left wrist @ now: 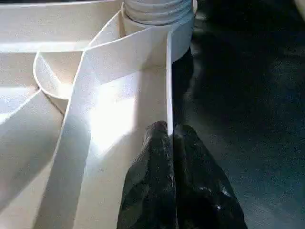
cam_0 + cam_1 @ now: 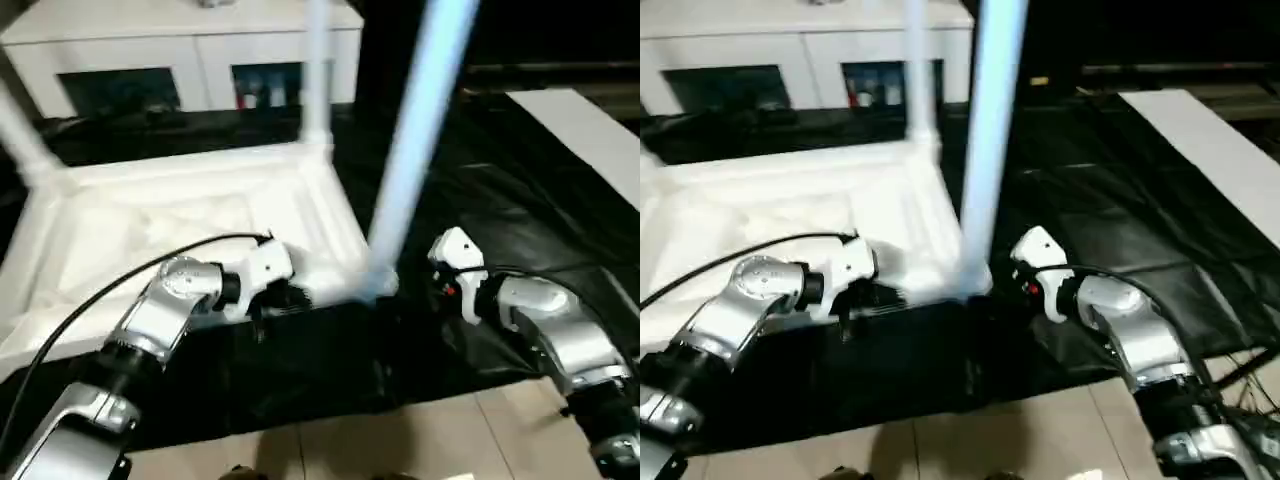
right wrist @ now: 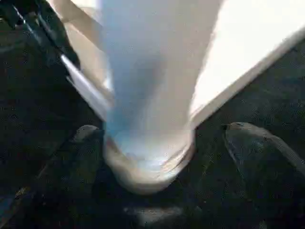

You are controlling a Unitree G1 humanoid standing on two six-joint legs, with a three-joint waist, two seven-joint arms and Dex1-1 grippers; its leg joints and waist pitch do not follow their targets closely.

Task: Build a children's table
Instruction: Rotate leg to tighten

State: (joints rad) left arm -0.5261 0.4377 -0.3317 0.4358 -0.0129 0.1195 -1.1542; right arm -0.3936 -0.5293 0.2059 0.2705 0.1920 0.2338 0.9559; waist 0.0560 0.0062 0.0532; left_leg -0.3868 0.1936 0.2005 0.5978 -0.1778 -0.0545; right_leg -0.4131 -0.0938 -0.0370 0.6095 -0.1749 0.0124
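Left gripper [image 1: 169, 138]: fingers together, tips against the rim of the inverted table top [image 2: 150, 230]. I see the near-corner leg [image 2: 415, 130] standing upright in its socket. Right gripper [image 3: 157, 143]: fingers apart, straddling the leg's base without touching; right arm is nearer.

You have the tabletop [image 2: 150, 230] upside down before the cabinet [image 2: 180, 50], a leg [image 2: 415, 150] standing in its near-right corner between both claws.
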